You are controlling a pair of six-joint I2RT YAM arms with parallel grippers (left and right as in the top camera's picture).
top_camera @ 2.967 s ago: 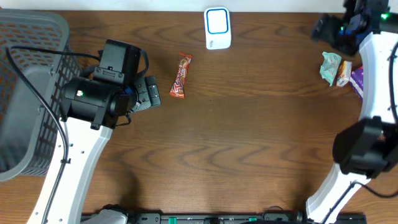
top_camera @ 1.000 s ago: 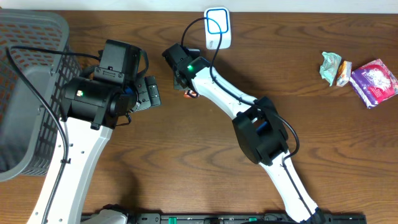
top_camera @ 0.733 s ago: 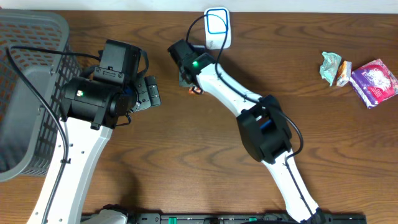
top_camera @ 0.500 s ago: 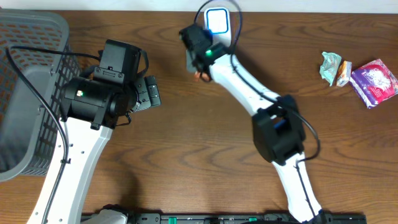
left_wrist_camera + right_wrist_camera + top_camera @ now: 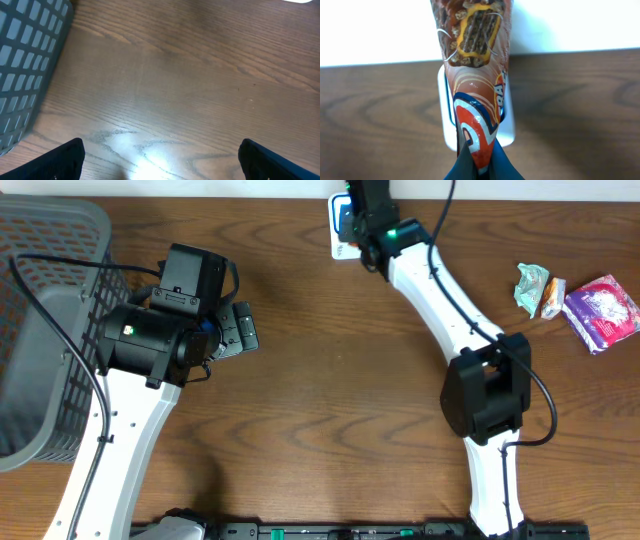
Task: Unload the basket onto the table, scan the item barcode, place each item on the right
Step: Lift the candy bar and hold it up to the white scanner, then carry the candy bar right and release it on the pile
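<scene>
The snack bar (image 5: 475, 75) no longer lies on the worktop (image 5: 330, 430) where it rested three seconds ago, between the left arm and the scanner (image 5: 347, 248); that patch of wood is now bare. We see the bar lifted and carried to the far edge, where it hangs in front of the scanner (image 5: 509, 131), though we cannot tell whether the two touch. Its near end is pinched in the right tool (image 5: 480, 167), whose jaws are clamped together on the wrapper. In the right wrist view the bar's long axis runs straight out from the tool, leaning only slightly, and its free end points away past the scanner toward the white strip beyond the worktop, with the printed red and orange face turned to the camera. From overhead the right tool (image 5: 362, 220) hides the bar; a second ago it was down at the bar's old spot. The left tool (image 5: 240, 330) is unmoved beside the basket (image 5: 60, 240), its jaws wide apart over bare wood. The packets (image 5: 575, 298) lie at the right edge.
</scene>
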